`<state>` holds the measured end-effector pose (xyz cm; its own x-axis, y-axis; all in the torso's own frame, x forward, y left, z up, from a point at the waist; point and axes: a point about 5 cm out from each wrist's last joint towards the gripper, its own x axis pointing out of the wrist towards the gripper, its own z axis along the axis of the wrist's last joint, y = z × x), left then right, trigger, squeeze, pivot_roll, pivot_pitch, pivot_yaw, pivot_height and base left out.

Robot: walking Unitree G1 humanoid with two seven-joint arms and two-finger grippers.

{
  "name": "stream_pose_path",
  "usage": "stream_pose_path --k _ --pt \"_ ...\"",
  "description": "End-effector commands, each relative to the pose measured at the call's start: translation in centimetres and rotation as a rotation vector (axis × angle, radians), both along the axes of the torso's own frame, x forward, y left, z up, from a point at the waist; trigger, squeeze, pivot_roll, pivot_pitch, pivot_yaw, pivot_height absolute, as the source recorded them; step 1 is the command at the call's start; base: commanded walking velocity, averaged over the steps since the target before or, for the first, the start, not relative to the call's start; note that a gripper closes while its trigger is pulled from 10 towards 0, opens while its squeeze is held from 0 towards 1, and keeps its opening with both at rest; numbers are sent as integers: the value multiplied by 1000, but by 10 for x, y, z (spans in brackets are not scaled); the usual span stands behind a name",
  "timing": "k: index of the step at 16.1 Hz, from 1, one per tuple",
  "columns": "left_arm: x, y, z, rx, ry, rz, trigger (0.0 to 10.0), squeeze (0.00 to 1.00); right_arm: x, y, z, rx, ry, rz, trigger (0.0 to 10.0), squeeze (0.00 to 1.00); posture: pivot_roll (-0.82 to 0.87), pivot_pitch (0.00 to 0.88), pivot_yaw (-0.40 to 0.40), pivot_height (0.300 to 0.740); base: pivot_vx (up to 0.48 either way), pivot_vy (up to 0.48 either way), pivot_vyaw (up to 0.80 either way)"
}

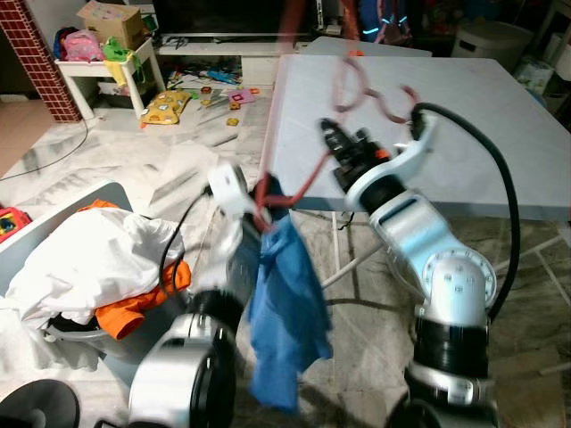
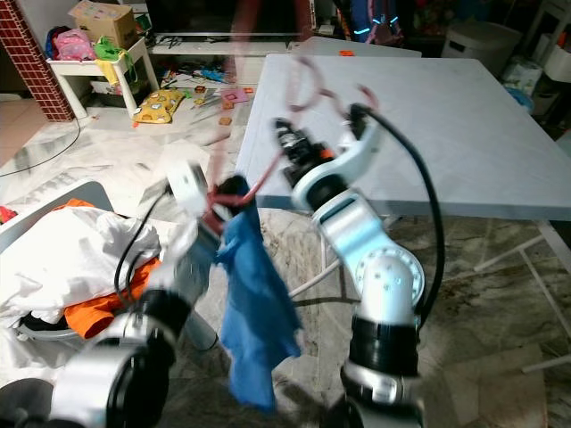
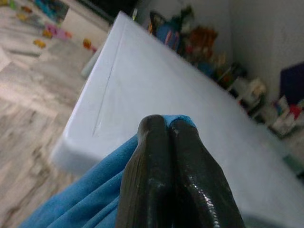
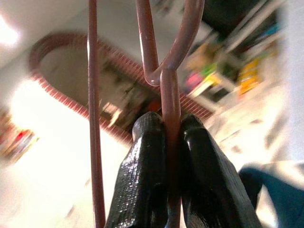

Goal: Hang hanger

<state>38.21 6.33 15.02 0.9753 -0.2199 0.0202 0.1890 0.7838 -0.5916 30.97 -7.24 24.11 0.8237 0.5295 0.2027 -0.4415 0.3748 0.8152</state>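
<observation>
In front of the grey table [image 1: 464, 116], over marble floor, both arms are raised with a blue shirt [image 1: 287, 312] hanging between them. To the robot's left a basket [image 1: 71, 334] holds white and orange laundry. The shirt hangs free below the left gripper [image 3: 170, 137], whose fingers are pressed together on a fold of the cloth at its upper edge. The reddish hanger [image 1: 357, 85] is blurred above the table edge; one of its wires slants down to the shirt top. The right gripper [image 4: 168, 126] pinches the hanger wire just below the hook bend. Risks, judged: the thin wire may twist or slip between the fingers; the shirt, held at one point, may slide off the hanger
</observation>
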Motion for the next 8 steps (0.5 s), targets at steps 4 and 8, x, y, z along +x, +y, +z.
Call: stream_pose_path --k 4,8 --pt "-7 -25 -1 38 3 -135 0 0 13 -39 -26 -250 -23 -192 0 0 -171 0 35 740 0 0 0" --pt "-43 -26 -42 294 16 -381 0 0 37 -78 -44 -501 -22 -473 0 0 -140 0 23 740 0 0 0"
